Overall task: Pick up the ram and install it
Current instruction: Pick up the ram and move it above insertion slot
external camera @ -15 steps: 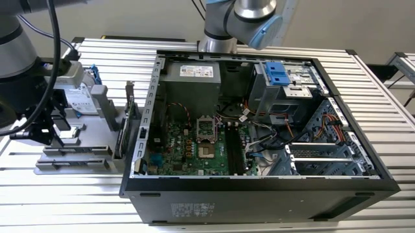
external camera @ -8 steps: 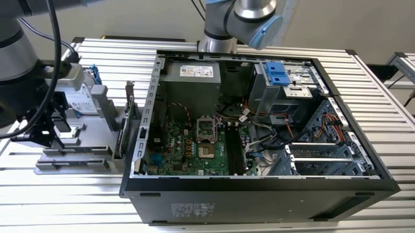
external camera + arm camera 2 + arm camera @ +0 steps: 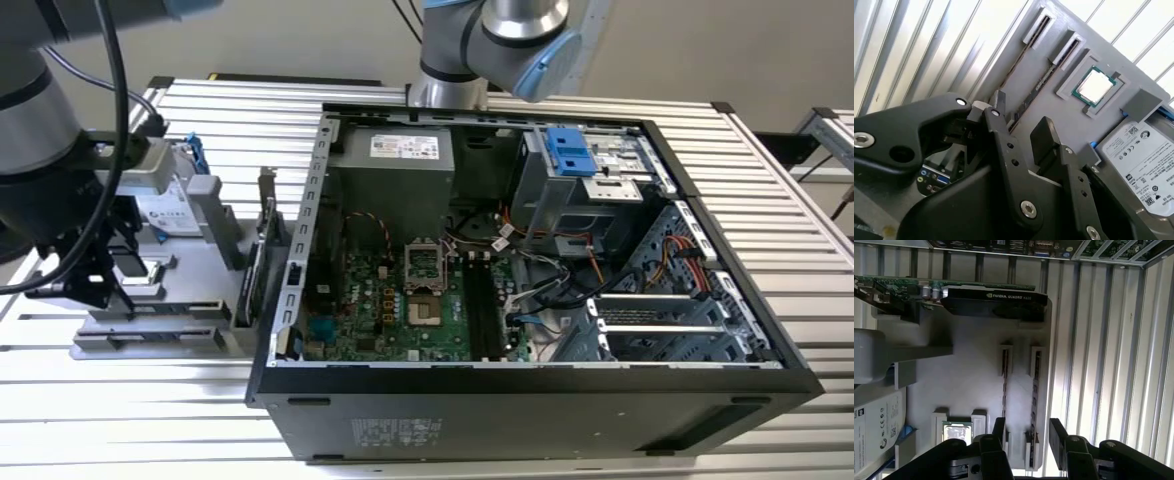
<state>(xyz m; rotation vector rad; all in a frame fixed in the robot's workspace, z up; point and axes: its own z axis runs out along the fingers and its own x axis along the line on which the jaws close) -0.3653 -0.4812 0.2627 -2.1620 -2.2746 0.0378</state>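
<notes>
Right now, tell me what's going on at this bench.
The arm's gripper hovers open over a grey parts tray that sits beside the open computer case. In both wrist views the ram lies in line between the fingers, seated in its tray slot and not yet gripped. A graphics card, a processor and a hard drive share the tray.
</notes>
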